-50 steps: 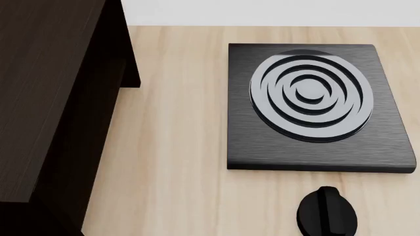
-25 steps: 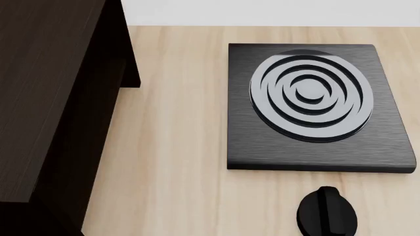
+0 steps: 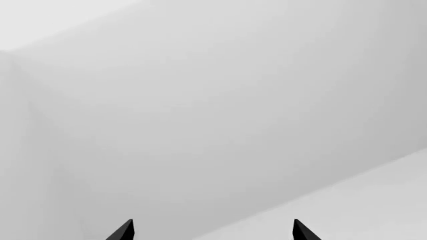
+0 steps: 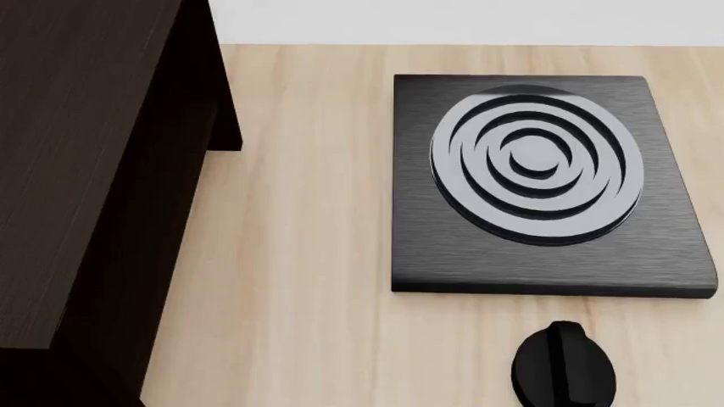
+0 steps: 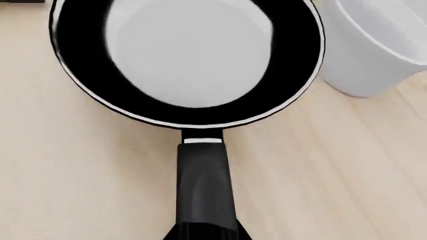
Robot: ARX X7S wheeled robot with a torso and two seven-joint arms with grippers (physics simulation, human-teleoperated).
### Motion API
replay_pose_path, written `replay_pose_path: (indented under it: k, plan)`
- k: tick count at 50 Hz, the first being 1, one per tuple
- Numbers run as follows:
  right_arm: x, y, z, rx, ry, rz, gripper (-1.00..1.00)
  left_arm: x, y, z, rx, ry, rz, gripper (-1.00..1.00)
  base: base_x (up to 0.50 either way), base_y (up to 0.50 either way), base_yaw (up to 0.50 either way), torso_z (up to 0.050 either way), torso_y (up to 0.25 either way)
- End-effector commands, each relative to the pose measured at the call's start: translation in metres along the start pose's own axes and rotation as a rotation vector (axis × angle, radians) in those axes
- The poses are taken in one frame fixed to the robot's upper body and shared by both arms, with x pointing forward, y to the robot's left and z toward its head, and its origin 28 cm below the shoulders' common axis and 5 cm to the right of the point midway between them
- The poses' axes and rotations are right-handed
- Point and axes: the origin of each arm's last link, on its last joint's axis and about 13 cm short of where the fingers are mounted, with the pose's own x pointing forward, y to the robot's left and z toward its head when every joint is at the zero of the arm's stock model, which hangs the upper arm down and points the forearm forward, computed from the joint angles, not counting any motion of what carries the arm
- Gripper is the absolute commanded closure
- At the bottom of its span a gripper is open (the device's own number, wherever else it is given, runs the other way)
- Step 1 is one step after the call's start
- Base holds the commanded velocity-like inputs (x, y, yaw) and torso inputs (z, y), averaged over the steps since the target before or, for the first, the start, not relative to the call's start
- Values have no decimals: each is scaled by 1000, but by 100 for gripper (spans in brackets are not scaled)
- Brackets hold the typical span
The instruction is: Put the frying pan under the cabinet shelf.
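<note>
Head view: cabinet [image 4: 80,170] stands along the bench's left edge, dark top and side panel showing. Burner plate [image 4: 543,182] lies flat toward the far right, a black knob [image 4: 564,366] near the front edge. No arms in this view.

Right wrist view: pan [image 5: 187,60] sits on the bench [image 5: 67,175], handle [image 5: 203,185] running toward the camera; white pot [image 5: 373,45] just beside its rim. Right fingers not visible; jaw state cannot be told.

Left wrist view: left gripper [image 3: 212,231] tips spread wide, holding nothing, blank grey beyond.
</note>
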Motion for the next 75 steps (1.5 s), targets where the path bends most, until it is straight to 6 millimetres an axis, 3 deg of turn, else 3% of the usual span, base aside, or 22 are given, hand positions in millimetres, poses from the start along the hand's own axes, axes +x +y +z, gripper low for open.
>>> replay_pose_path:
  k: [1,14,25,41,59,75]
  plan:
    - [-14,0,40,-67,-122,7,100,-6,8,9,1,-16,15,-100,0,0,0,0,0]
    - [-38,1,96,-148,-248,24,100,-14,19,30,5,-51,31,-100,0,0,0,0,1]
    - [-53,7,123,-210,-321,53,100,-18,24,41,13,-69,39,-100,0,0,0,0,1]
    - [-63,17,147,-279,-385,92,100,-25,32,58,17,-89,41,-100,0,0,0,1,1]
    - [-66,32,159,-384,-422,145,100,-35,40,69,29,-103,50,-100,0,0,0,0,1]
    - [-96,35,175,-500,-473,255,100,-38,48,71,35,-95,72,-100,0,0,0,1,2]
